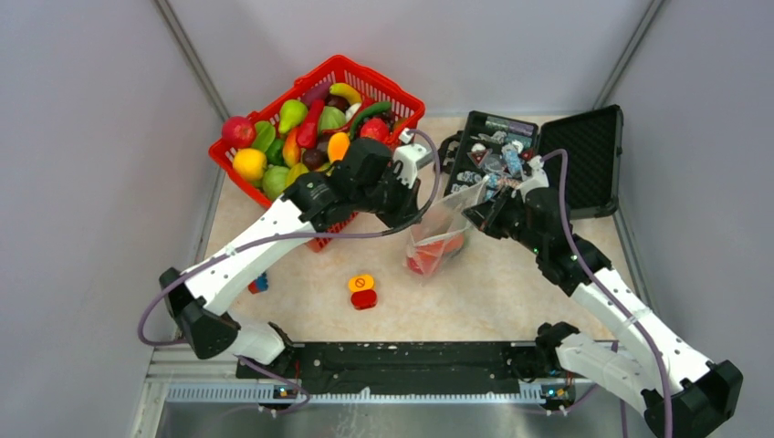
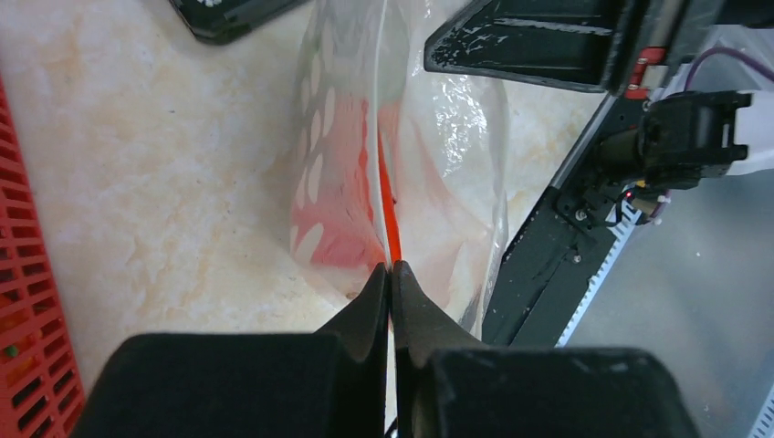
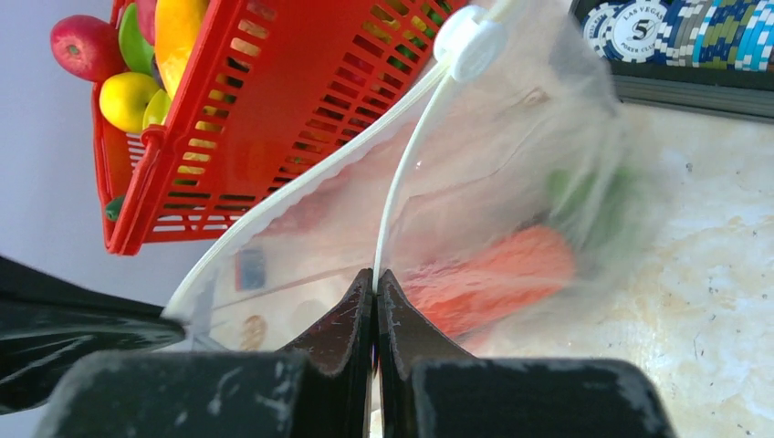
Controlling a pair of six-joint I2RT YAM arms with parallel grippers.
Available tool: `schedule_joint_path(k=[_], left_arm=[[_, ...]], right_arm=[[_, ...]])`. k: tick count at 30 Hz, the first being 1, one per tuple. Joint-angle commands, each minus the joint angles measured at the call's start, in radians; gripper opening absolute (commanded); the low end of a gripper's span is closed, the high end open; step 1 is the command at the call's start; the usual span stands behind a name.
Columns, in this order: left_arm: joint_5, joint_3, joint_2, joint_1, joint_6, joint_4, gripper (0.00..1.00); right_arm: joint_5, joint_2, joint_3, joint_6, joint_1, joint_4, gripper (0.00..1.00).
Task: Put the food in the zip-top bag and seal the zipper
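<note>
Both arms meet at the bag, which hangs above the table between the basket and the open case. It is held up by its mouth so the contents hang low and keep off the track.

The left gripper has its jaws pressed together on the bag's top edge, with the whitish strip running straight away from the fingertips. The right gripper is likewise clamped flat on the zipper. Neither pinches anything but thin plastic.

From the right wrist, two white tracks leave the slider and spread apart; one runs down to the right jaws and the other curves off toward the left arm. The mouth therefore looks unsealed, though I cannot tell exactly how much is open.

Some food is already inside — an orange-red piece low in the bag, with a green blur above it. Much more fills the basket; whether it must go in as well is unclear.

The two-ended pinch seems meant to draw the mouth taut and straight, so the tracks line up for closing. By my reading the loading is over and the sealing has begun. The next move calls for steady tension — slack film would let the tracks buckle and skip.
</note>
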Motion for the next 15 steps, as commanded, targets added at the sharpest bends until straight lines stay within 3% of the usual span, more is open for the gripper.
schedule_joint_path(k=[1, 3, 6, 7, 9, 12, 15], left_arm=[[-0.022, -0.013, -0.074, -0.002, 0.002, 0.057, 0.00], [-0.012, 0.001, -0.055, -0.002, -0.002, 0.031, 0.03], [0.016, -0.004, -0.064, -0.002, -0.008, 0.049, 0.54], [0.017, -0.006, -0.072, -0.002, -0.008, 0.057, 0.58], [-0.001, -0.002, -0.087, -0.002, -0.004, 0.062, 0.79], [-0.055, 0.011, -0.115, -0.001, 0.011, 0.058, 0.98], [-0.223, 0.012, -0.163, 0.016, 0.034, 0.050, 0.99]], right_arm=[[0.032, -0.047, 0.029, -0.030, -0.002, 0.039, 0.00], [0.037, -0.052, 0.042, -0.039, -0.002, 0.016, 0.00], [0.061, -0.057, 0.067, -0.057, -0.002, -0.025, 0.00], [0.061, -0.061, 0.072, -0.063, -0.002, -0.030, 0.00], [0.056, -0.070, 0.082, -0.069, -0.002, -0.037, 0.00], [0.045, -0.079, 0.096, -0.077, -0.002, -0.039, 0.00], [0.046, -0.076, 0.095, -0.080, -0.002, -0.044, 0.00]])
